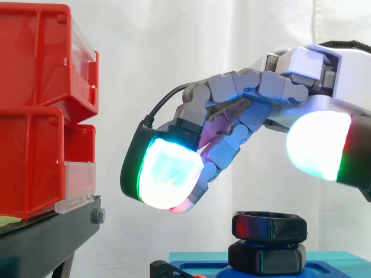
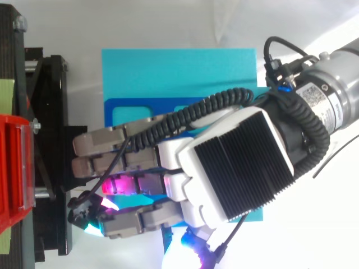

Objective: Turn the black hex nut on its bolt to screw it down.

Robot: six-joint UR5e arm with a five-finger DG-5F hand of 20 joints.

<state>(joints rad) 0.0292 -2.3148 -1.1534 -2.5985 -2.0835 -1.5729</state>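
The black hex nut (image 1: 269, 226) sits at the top of its bolt, above a second black hex piece (image 1: 266, 258) that rests on the blue base (image 1: 324, 263). My hand (image 1: 272, 92) hovers just above the nut without touching it. Its fingers reach left and bend gently downward, with a glowing white-green pad (image 1: 168, 174) low at the left and another white pad (image 1: 317, 145) at the right. Nothing is between them. In the top view my hand (image 2: 235, 162) lies over the blue base (image 2: 168, 73) and hides the nut.
Stacked red bins (image 1: 40, 110) stand on a black stand (image 1: 52, 231) at the left, close to the fingertips. The red bin (image 2: 14, 168) and stand (image 2: 50, 140) lie along the left edge in the top view. A white curtain hangs behind.
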